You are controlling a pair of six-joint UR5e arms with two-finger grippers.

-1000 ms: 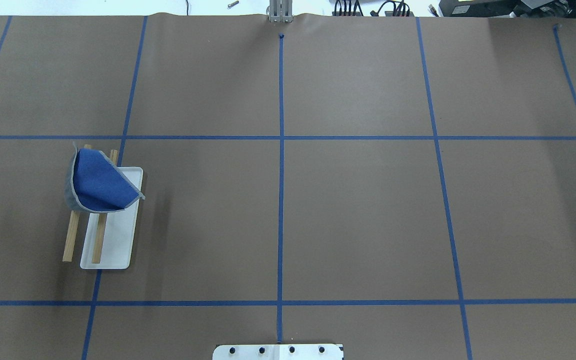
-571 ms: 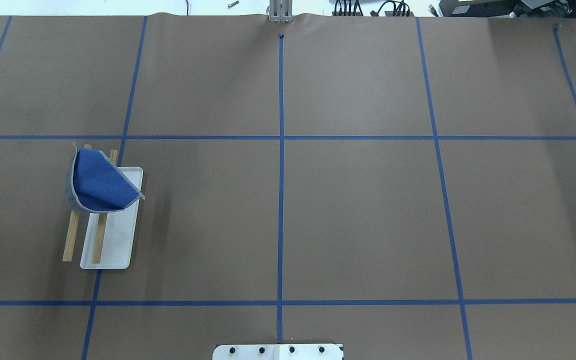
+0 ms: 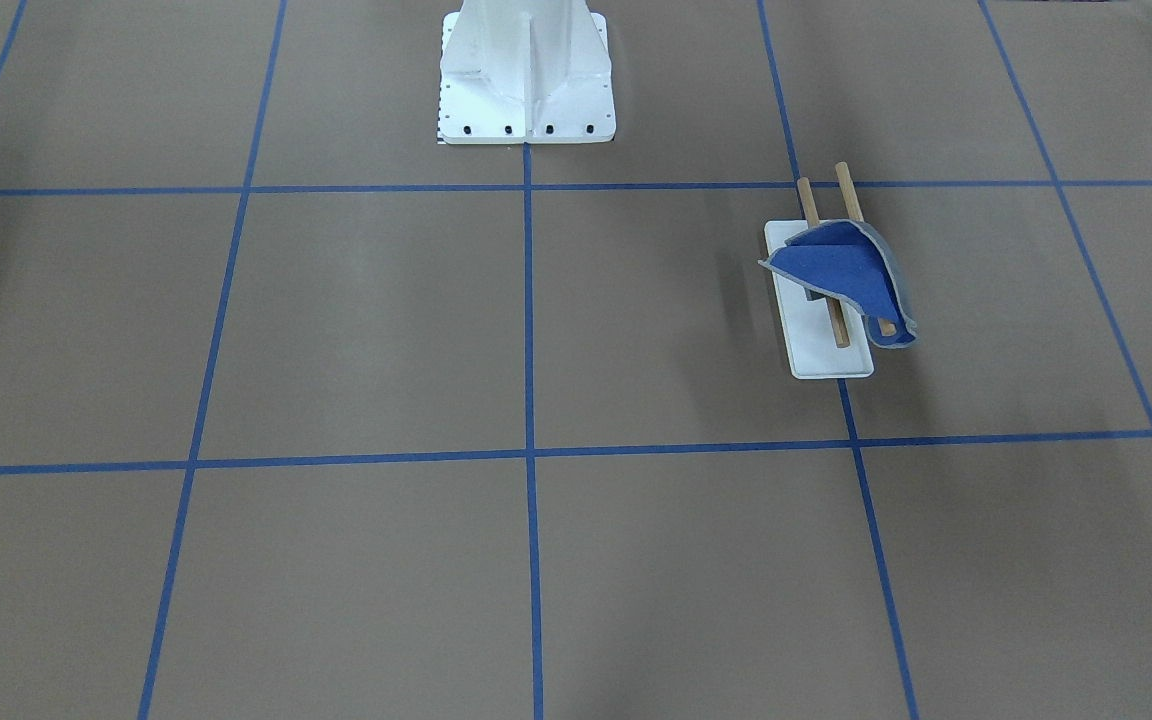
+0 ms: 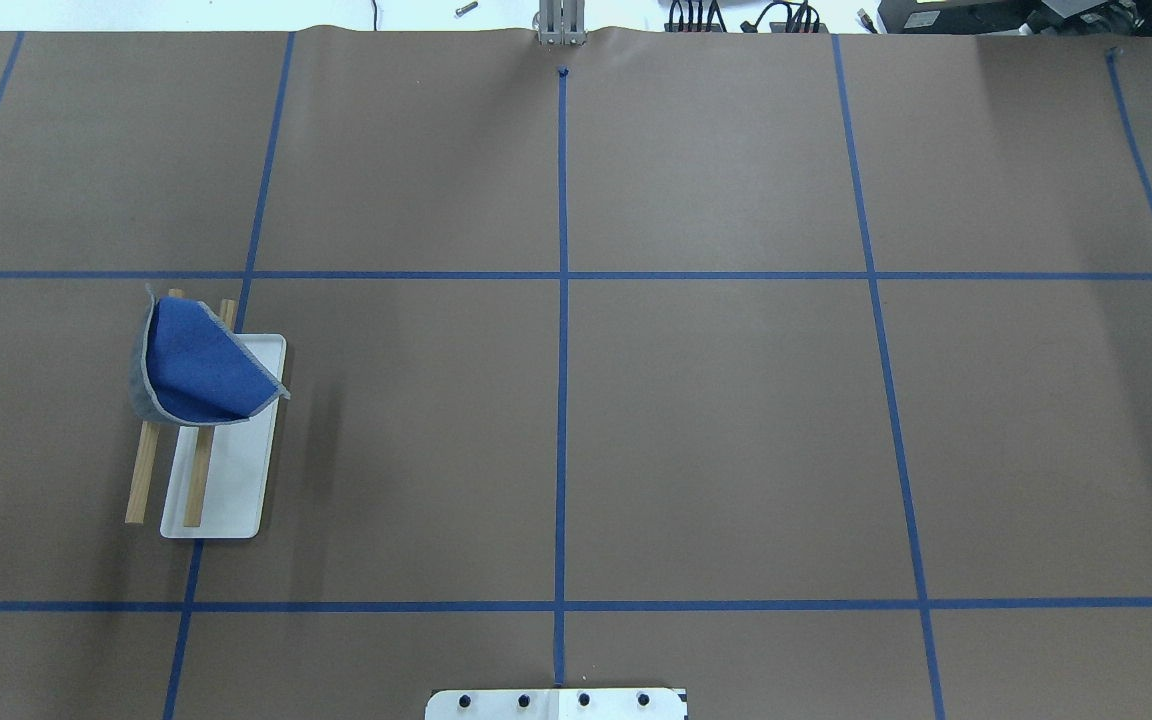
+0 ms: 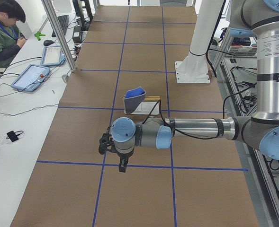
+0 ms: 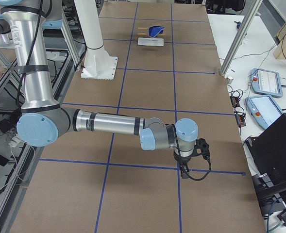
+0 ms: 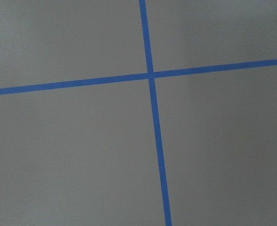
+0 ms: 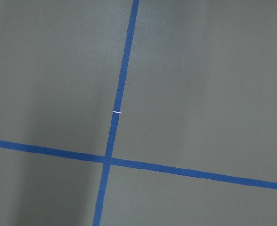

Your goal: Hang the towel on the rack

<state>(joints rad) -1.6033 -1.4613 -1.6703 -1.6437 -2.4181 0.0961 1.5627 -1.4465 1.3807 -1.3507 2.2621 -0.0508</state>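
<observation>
The towel [image 4: 198, 365] lies draped over the far ends of the rack's two wooden rods [image 4: 143, 480], blue face up, its grey side hanging off the outer rod. The rack [image 4: 226, 490] stands on its white base at the table's left side; it also shows in the front-facing view, rack [image 3: 816, 350] under towel [image 3: 836, 270]. Neither gripper touches them. My left gripper [image 5: 122, 165] hangs over a tape crossing well short of the rack, and my right gripper [image 6: 184, 172] hangs near the table's opposite end. Both show only in the side views, so I cannot tell their state.
The large white bolted pedestal [image 3: 526, 80] stands at the robot's edge of the table. Blue tape lines [image 4: 562, 400] grid the brown surface. A person [image 5: 4, 28] sits at a side bench with tablets [image 5: 30, 77] and cables.
</observation>
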